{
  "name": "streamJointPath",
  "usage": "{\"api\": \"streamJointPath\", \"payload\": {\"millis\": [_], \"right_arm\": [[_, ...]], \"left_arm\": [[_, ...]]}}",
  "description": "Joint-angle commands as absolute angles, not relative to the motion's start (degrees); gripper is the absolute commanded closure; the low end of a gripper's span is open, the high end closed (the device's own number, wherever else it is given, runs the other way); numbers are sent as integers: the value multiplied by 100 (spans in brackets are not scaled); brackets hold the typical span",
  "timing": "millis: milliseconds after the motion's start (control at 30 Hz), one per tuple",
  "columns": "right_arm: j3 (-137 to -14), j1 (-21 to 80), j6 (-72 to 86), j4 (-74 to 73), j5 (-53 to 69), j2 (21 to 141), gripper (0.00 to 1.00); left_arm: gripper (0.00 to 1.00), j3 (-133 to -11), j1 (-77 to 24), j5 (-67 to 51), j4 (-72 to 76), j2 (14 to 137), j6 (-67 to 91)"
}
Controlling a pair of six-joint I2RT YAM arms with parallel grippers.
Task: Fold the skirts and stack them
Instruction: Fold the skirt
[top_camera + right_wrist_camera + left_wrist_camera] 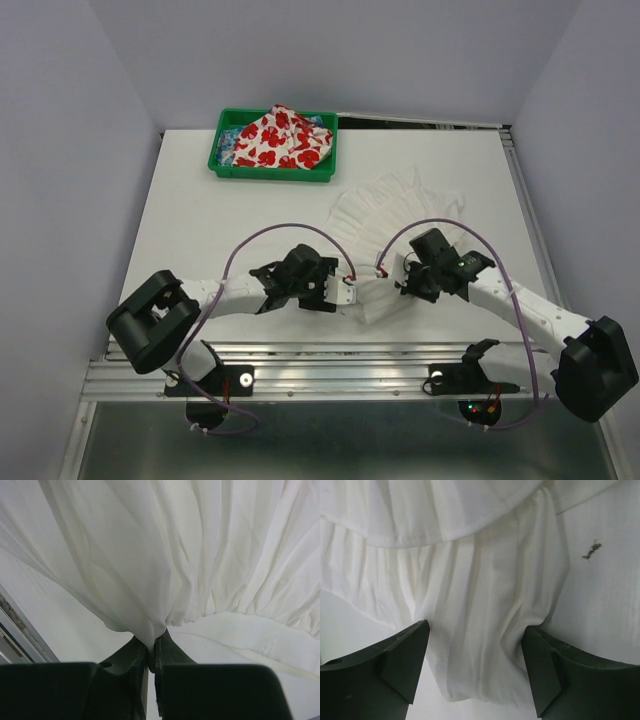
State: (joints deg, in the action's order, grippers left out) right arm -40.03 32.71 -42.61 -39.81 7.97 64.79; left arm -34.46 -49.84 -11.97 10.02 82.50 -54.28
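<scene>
White table [200,230], right of centre: plain skirt [392,212] lying rumpled. Near edge pinched tight in right gripper [151,652]; left gripper [475,645] spread apart astride same cloth. Farther back, poppy skirt [275,138] heaped in green tray [270,172] at far-left side.

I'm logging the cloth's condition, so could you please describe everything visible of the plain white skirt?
The white skirt is thin, slightly sheer, softly gathered cloth with ruffled tiers. It lies crumpled on the table, right of centre, its near edge bunched between the arms. The right gripper is shut on a pinch of it; the left gripper, open, straddles another fold.
</scene>
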Motion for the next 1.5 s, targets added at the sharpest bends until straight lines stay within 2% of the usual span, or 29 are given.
{"api": "streamJointPath", "payload": {"millis": [0,167,300,333,367,400,433,467,500,833,967,1100,1467], "right_arm": [[-4008,3322,-4263,-4104,896,6267,99],[-4034,3322,-4315,-4192,984,6188,99],[-3982,3322,-4421,-4254,993,6100,99],[-3964,3322,-4421,-4237,984,6021,99],[-3903,3322,-4421,-4202,967,5986,99],[-3894,3322,-4395,-4184,941,5959,99],[-3894,3322,-4386,-4184,906,5924,99],[-3946,3322,-4368,-4236,905,5915,99],[-3990,3322,-4342,-4280,914,5898,99],[-4623,3322,-4035,-4887,1739,5774,99],[-4719,3322,-3816,-4852,1828,5792,99],[-4860,3322,-3402,-4799,1697,5739,99],[-5238,3112,-3014,-4676,1257,5555,99]], "left_arm": [[14,-3191,-4966,-650,2108,8297,-5379],[16,-3181,-4940,-527,2601,8604,-5589],[27,-3357,-4808,-448,2681,8947,-5748],[34,-3410,-4703,-457,2689,9043,-5739],[51,-3558,-4633,-588,2568,9061,-5696],[51,-3638,-4554,-719,2418,9027,-5695],[78,-3708,-4492,-851,2295,8983,-5652],[91,-3761,-4396,-1035,2050,8800,-5625],[98,-3753,-4377,-1107,1917,8676,-5634],[100,-3639,-4359,-1740,-17,6313,-5362],[100,-3831,-4342,-1582,-509,6021,-5291],[100,-4314,-4271,-1600,-501,6187,-5195],[100,-6318,-3867,-1854,-202,7821,-5071]]}}
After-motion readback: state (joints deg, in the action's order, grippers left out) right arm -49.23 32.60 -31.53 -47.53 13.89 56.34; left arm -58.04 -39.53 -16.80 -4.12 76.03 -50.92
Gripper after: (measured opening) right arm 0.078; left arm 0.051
